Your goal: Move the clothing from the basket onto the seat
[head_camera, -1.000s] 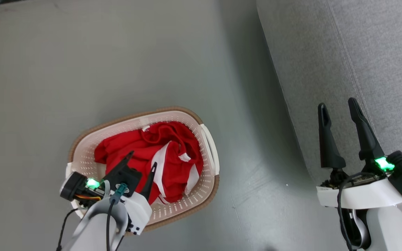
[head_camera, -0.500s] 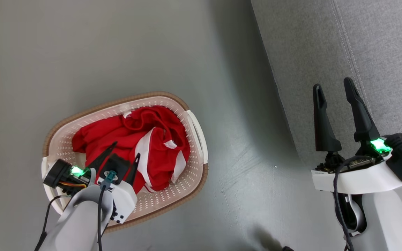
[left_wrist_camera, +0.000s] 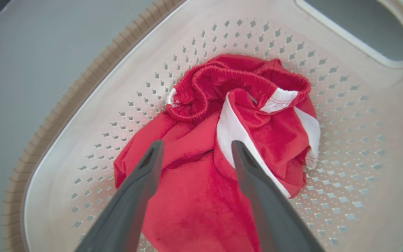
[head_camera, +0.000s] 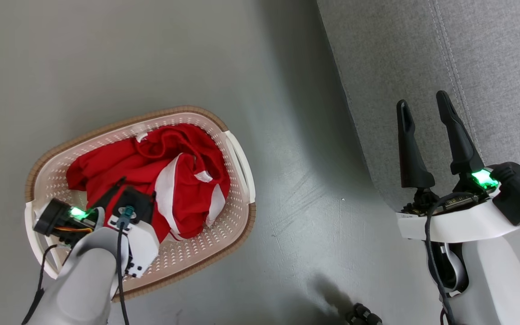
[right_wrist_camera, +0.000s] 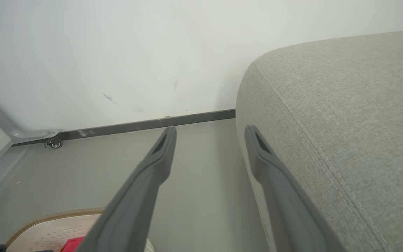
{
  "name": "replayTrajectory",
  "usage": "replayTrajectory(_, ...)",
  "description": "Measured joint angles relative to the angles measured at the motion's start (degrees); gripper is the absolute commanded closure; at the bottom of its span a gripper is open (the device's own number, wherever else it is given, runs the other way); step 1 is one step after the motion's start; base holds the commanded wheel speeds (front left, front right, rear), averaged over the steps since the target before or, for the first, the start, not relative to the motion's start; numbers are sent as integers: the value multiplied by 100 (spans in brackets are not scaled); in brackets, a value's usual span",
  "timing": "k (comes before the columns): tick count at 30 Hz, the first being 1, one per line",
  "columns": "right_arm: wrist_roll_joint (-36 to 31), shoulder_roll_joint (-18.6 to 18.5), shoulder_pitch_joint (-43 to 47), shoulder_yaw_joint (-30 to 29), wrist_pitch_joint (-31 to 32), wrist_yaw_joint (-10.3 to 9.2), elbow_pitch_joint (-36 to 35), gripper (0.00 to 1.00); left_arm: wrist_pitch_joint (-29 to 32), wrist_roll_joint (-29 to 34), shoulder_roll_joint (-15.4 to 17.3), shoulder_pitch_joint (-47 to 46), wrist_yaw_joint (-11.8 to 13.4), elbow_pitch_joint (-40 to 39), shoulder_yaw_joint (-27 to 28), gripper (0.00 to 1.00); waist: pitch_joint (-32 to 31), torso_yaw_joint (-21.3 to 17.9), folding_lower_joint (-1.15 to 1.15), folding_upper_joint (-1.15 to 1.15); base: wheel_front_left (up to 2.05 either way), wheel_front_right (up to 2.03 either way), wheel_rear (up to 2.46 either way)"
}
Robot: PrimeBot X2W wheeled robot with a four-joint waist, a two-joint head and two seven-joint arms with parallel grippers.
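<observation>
The clothing (head_camera: pixel 151 164) is a heap of red fabric with white stripes, lying inside the basket (head_camera: pixel 215 121) on the floor at the left of the head view. My left gripper (head_camera: pixel 138 186) hangs over the near side of the heap, open, fingers pointing down at it. In the left wrist view the left gripper (left_wrist_camera: pixel 197 145) stands just above the clothing (left_wrist_camera: pixel 268 133), nothing between its fingers, with the basket (left_wrist_camera: pixel 100 105) wall around it. My right gripper (head_camera: pixel 422 99) is open and empty beside the front edge of the grey seat (head_camera: pixel 490 54). The right gripper (right_wrist_camera: pixel 211 129) shows the seat (right_wrist_camera: pixel 345 105) on its right.
Grey floor (head_camera: pixel 287 180) separates the basket from the seat. A white wall with a dark baseboard (right_wrist_camera: pixel 145 124) runs behind, with a small caster wheel (right_wrist_camera: pixel 54 142) at its foot. A dark object (head_camera: pixel 364 314) sits at the head view's bottom edge.
The whole head view has shifted, so the camera has moved. My left gripper's fingers look shorter, tipped more steeply down over the clothing. Both grippers stay open.
</observation>
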Motion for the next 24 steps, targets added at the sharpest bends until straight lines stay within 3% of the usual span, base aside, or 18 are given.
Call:
replayTrajectory(9, 49, 0, -191, 21, -1, 0, 8, 0, 202, 86, 119, -187, 390, 274, 108, 0, 206, -92, 0, 0, 0, 0, 0)
replayTrajectory(24, 75, 0, -335, 92, -15, 0, -8, 0, 625, 256, 126, -476, 730, 677, 58, 0, 413, -118, 0, 0, 0, 0, 0)
